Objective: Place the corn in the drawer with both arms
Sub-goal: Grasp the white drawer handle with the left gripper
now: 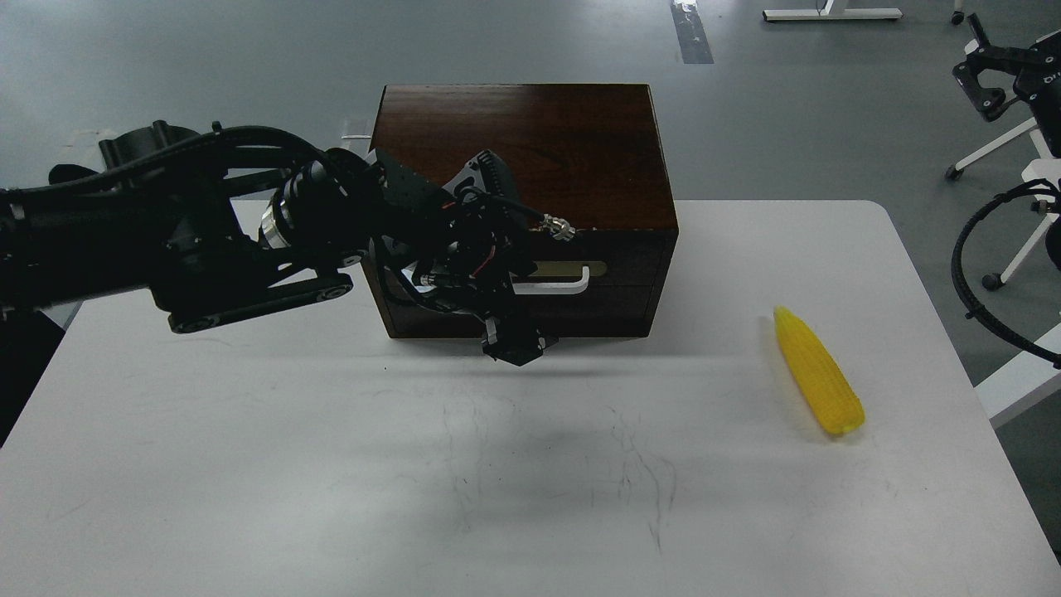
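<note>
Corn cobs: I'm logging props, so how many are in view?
1. The corn lies on the white table, right of the dark wooden box; the shut drawer could hide more.

The left gripper [515, 344] shows only as a dark mass, its fingers not told apart, so open or closed cannot be told. Behind its wrist, the left part of the drawer [613, 286] front and the left end of the handle [564, 280] are hidden. Whether the gripper touches the handle cannot be told. The left arm [166, 240] is cut off by the left edge.
</note>
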